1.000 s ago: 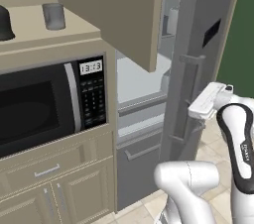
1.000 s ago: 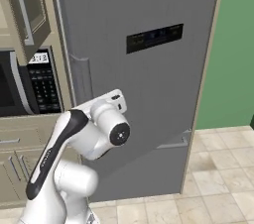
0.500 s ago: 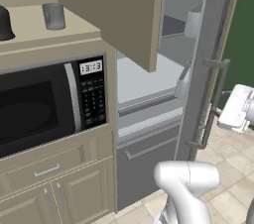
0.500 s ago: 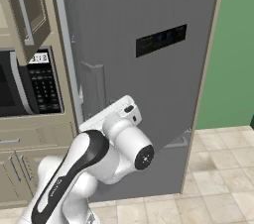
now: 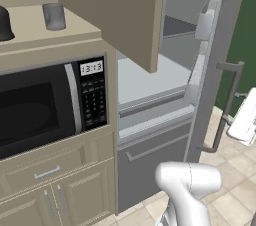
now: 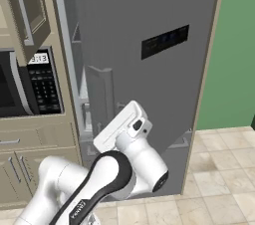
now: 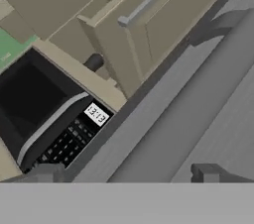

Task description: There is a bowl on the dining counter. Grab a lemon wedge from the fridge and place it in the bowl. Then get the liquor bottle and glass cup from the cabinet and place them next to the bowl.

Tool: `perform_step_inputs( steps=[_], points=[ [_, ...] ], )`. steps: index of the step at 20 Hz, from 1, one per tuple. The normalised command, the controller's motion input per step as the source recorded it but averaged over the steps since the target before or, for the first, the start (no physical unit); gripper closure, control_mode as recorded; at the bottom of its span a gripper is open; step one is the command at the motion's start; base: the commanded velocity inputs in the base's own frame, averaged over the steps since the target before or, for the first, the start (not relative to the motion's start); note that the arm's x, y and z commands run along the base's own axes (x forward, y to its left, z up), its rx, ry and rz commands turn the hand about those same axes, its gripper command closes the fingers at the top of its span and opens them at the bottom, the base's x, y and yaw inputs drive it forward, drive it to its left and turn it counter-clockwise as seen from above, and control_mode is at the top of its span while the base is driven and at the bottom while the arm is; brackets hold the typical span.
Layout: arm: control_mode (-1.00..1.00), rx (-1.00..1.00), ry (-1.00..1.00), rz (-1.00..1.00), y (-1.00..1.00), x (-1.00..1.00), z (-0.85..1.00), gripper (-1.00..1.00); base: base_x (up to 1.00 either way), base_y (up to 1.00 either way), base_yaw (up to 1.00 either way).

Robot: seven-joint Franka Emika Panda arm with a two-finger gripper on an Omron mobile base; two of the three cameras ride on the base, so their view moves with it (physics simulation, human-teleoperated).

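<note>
My gripper (image 7: 124, 172) is spread wide now, still around the handle of the fridge door (image 6: 149, 55), which has swung well open. Past the door's handle (image 5: 226, 107) I see bare shelves (image 5: 150, 77) — no lemon wedge in sight. Farther left, the glass cup (image 5: 53, 16) waits in the open cabinet (image 5: 117, 12).

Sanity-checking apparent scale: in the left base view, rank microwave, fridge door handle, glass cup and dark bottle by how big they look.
1. microwave, largest by far.
2. fridge door handle, long but thin.
3. glass cup and dark bottle: alike; the bottle is cut off by the frame edge, so no ranking between them.
</note>
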Motion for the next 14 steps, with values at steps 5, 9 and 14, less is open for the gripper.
perform_step_inputs(
  steps=[5,9,14],
  points=[
    [-1.00,-0.36,-0.54,-0.07,0.69,-0.58,0.41,-1.00,0.00,0.00,0.00],
    [-1.00,-0.41,-0.42,-0.13,0.92,-0.30,0.38,-1.00,0.00,0.00,0.00],
    [-1.00,-0.30,-0.20,-0.15,0.49,-0.43,0.36,-1.00,0.00,0.00,0.00]
  ],
)
